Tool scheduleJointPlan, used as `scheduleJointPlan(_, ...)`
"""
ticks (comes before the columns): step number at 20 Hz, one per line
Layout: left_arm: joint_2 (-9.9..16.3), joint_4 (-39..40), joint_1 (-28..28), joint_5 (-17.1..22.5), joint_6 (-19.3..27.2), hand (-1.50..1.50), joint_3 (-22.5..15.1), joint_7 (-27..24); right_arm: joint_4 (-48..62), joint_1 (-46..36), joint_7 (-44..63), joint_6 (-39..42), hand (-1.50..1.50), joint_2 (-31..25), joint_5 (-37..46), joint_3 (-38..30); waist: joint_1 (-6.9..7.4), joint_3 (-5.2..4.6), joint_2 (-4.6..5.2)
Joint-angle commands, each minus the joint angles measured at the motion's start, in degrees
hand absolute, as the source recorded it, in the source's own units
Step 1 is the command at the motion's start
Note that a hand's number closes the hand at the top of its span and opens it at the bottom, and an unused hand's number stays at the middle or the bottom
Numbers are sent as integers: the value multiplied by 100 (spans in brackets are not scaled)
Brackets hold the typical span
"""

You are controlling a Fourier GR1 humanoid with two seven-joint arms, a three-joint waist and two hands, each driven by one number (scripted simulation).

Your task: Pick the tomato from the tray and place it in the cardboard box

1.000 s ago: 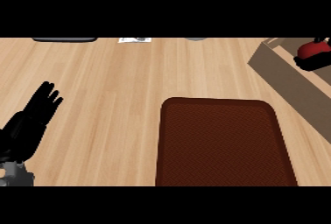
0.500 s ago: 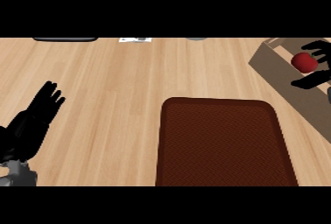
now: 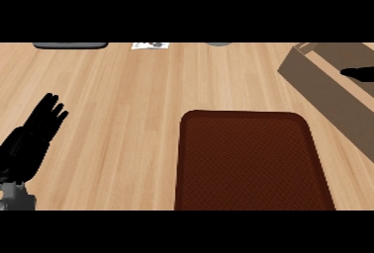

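My left robot hand (image 3: 33,136): resting open at the lower left over the light wooden worktop (image 3: 124,104), fingers straight and pointing up, holding nothing.

My right robot hand (image 3: 359,73): showing only as a black tip at the right edge, over the brown cardboard box (image 3: 321,81); I am unable to tell its state.

Dark brown rectangular tray (image 3: 252,160): lying flat to the right of my left robot hand, below and left of my right one, just beside the box.

Tomato: showing nowhere, neither on the tray nor visibly in the box.
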Motion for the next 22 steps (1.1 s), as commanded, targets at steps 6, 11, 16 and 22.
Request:
scheduleJointPlan(6,-177,-156,233,-187,71,0,-152,-129,74,382,-218,654,-150,-903,-1215,-819,-2,-6,-3)
scheduleJointPlan(11,-66,90,15,-43,-44,0,-28,-129,226,863,-580,1399,-150,-1461,-1814,-1147,-33,-4,-3)
scheduleJointPlan(16,65,128,-157,-34,-41,0,81,-80,701,1208,-1151,1921,-150,-2027,-2071,-1171,-4,0,20)
scheduleJointPlan(22,20,165,-171,39,-74,0,83,-34,1157,1299,-1484,1829,-150,-2194,-2180,-883,45,0,23)
